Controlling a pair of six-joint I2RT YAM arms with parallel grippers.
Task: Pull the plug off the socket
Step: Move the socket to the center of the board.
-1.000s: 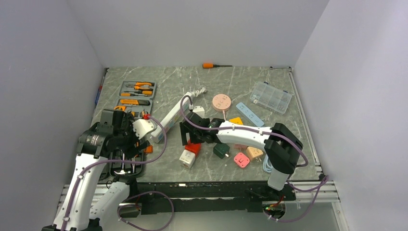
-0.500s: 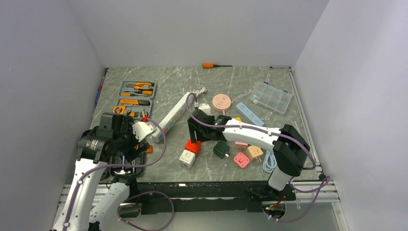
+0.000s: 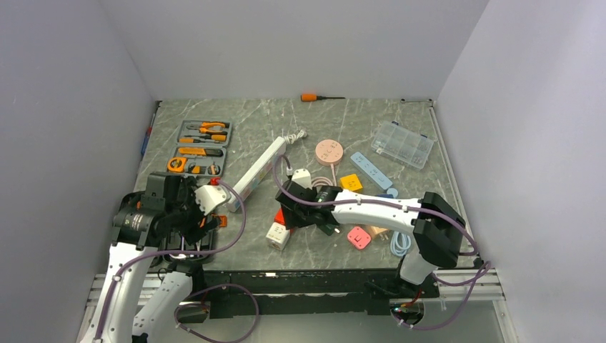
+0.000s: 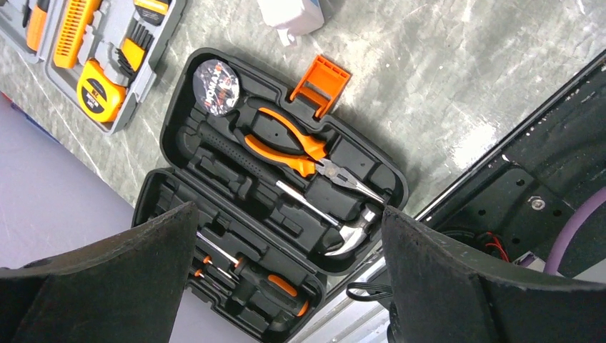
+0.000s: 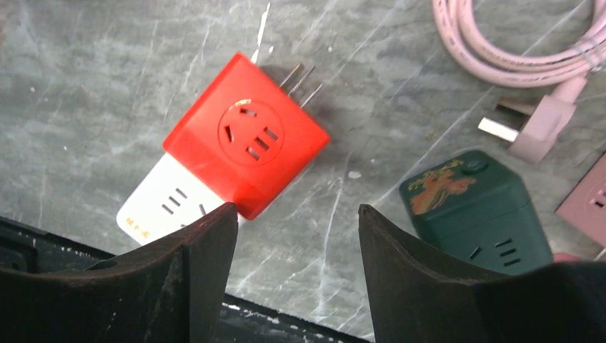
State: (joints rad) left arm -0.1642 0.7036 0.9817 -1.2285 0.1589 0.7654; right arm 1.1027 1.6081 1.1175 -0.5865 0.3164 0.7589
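Top external view shows the left arm drawn back a little toward the near-left corner since a second ago. Its tool (image 4: 289,214) hangs with jaws spread wide and nothing between them, above the open black tool case (image 4: 357,157) that holds pliers and a hammer.

The socket (image 3: 257,170) lies where it lay before, slanting across the middle of the desk (image 3: 371,121), near end toward the left arm. Neither tool touches it. The small white piece just right of its far half is part of the right arm's tool. From above no plug appears to stand in its outlets, though the view is too small to be sure.

The main change is on the right. That arm has swung away from the socket's side toward the front. Its tool (image 5: 296,214) now hovers low over the loose adapters, jaws apart and gripping nothing, though narrower than a second ago. The red cube adapter (image 5: 246,136) sits just beyond its fingertips, prongs bare on the desk. A green adapter (image 5: 472,200) and a pink corded plug (image 5: 532,132) lie further right.

Judging from this, the socket is unattended, so the pull is either finished or set aside.
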